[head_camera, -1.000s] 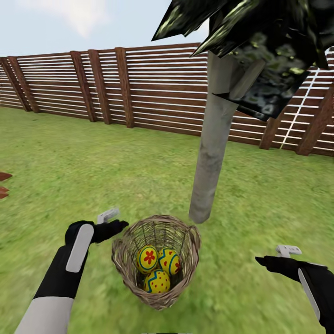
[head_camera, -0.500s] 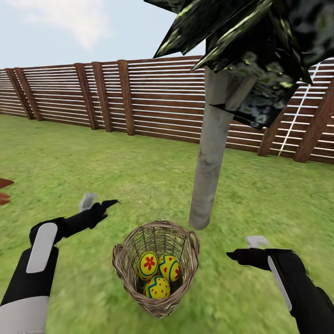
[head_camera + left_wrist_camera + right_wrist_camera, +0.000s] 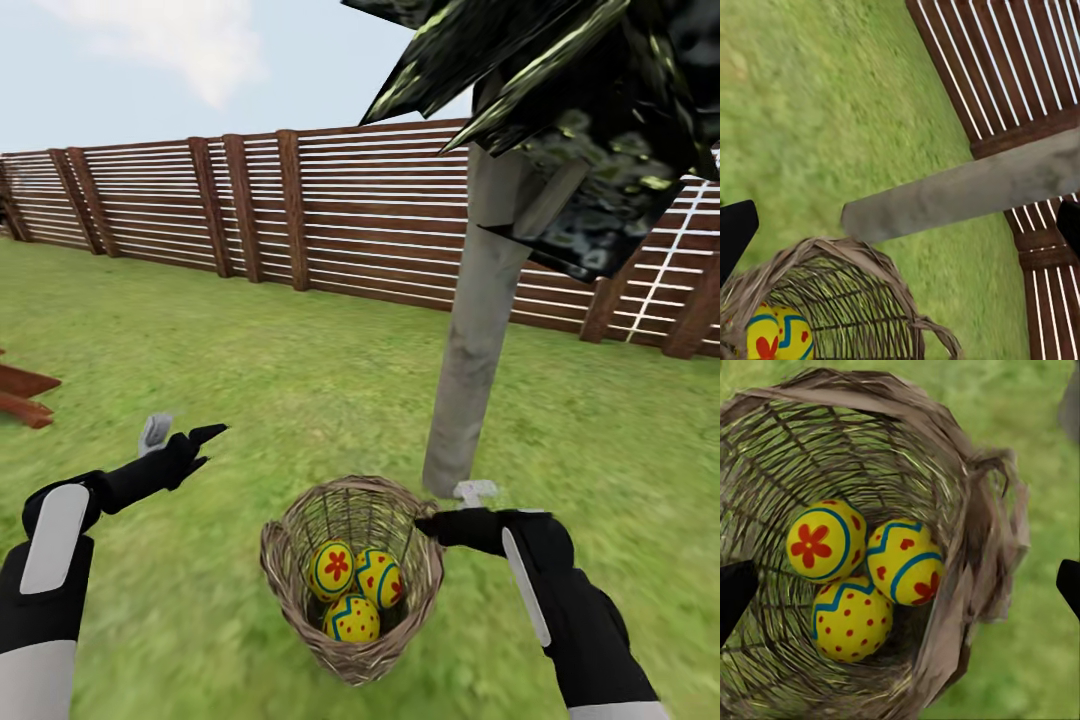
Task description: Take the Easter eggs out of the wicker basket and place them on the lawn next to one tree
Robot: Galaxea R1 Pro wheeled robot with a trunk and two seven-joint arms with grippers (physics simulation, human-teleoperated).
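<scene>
You are looking down at the wicker basket (image 3: 352,575), which is sitting on the lawn (image 3: 250,360) at the lower centre of the head view, just in front of the tree (image 3: 478,330). All three Easter eggs (image 3: 356,588) are lying together at its bottom, touching one another; through the right wrist camera you are seeing them clearly: the flower egg (image 3: 826,541), the zigzag egg (image 3: 904,562) and the dotted egg (image 3: 852,618) below them. The basket's near wall is hiding the lowest part of the eggs in the head view.

Your right gripper (image 3: 440,522) is hovering at the basket's right rim, beside the loop handle (image 3: 991,469). Its fingers are showing as dark tips at the two side edges of the right wrist picture, spread wide, with nothing between them but the basket below. Whether they are touching the rim is hard to tell.

Your left gripper (image 3: 195,445) is hanging over grass at the left of the frame, well apart from the basket. Its fingers are appearing spread and holding nothing; in the left wrist picture only dark corners are showing at the side edges, with the basket rim (image 3: 840,259), two eggs (image 3: 778,334) cut off by the bottom edge, and the pale trunk (image 3: 967,191) crossing the frame.

The tree's dark foliage is cut off by the top right corner. A slatted wooden fence (image 3: 300,215) is running across the background, and a brown wooden object (image 3: 22,395) is cut off by the left edge, too little of it showing to identify.
</scene>
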